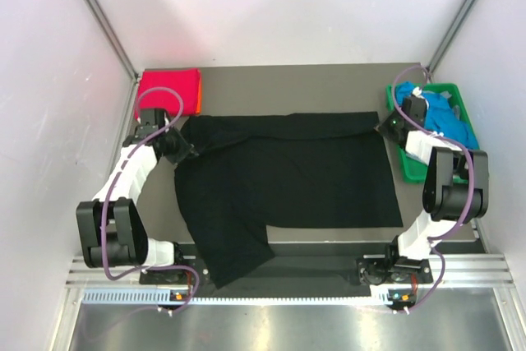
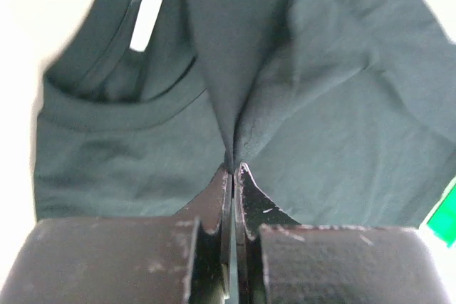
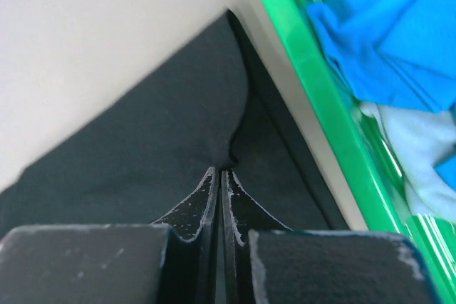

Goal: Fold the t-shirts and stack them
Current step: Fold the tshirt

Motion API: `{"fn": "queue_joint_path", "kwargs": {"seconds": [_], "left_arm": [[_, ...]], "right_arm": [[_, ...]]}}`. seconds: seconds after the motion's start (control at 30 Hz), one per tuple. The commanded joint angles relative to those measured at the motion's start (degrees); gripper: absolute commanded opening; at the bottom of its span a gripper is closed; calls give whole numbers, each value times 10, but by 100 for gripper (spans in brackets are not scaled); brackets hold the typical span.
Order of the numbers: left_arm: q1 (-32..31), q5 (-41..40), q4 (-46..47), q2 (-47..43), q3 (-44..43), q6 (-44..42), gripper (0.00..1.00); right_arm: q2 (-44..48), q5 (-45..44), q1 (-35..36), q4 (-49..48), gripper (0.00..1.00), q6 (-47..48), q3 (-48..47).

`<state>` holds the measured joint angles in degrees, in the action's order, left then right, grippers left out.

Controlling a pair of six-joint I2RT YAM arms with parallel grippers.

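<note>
Left gripper [image 2: 233, 167], right gripper [image 3: 219, 171] each pinch black t-shirt [image 1: 288, 174] far edge.

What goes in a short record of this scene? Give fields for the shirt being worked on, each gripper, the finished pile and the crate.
shirt in work: large black t-shirt, on the table, its far edge lifted by both grippers
left gripper: shut, pinching a fold of the black cloth near the collar
right gripper: shut on the shirt's far right corner, beside the crate
pile: folded magenta-red shirt on top of an orange shirt, far left corner
crate: green plastic crate, far right, holding bright blue shirts
</note>
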<state>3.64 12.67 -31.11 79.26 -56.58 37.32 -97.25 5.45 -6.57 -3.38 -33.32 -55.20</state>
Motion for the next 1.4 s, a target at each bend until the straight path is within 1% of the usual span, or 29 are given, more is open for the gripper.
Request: {"fn": "queue_joint_path", "kwargs": {"seconds": [0.0, 0.17, 0.37, 0.47, 0.7, 0.9, 0.97, 1.1, 1.23, 1.37], "left_arm": [[-1, 10, 1, -34, 27, -7, 0], [0, 28, -6, -40, 41, -1, 0], [-1, 3, -45, -68, -1, -8, 0], [-1, -2, -55, -81, -5, -15, 0], [-2, 4, -59, -101, 30, -15, 0], [-1, -8, -68, -122, 57, -22, 0], [-2, 1, -65, -128, 72, -18, 0], [-2, 45, -51, -154, 110, 1, 0], [-6, 27, -56, -171, 146, -2, 0], [-7, 26, -55, -173, 150, -7, 0]], "right_arm": [[28, -12, -9, -14, 0, 14, 14], [26, -20, -10, -7, 0, 18, 21], [51, -37, -10, 12, 0, 22, 8], [63, -40, -10, 22, 0, 24, 5], [91, -52, -11, 32, 0, 28, 26], [91, -52, -11, 49, 0, 38, 37], [87, -52, -11, 50, 0, 38, 43], [69, -52, -10, 45, 0, 41, 48], [50, -66, -11, 43, 0, 41, 35], [47, -70, -11, 47, 0, 43, 33]]}}
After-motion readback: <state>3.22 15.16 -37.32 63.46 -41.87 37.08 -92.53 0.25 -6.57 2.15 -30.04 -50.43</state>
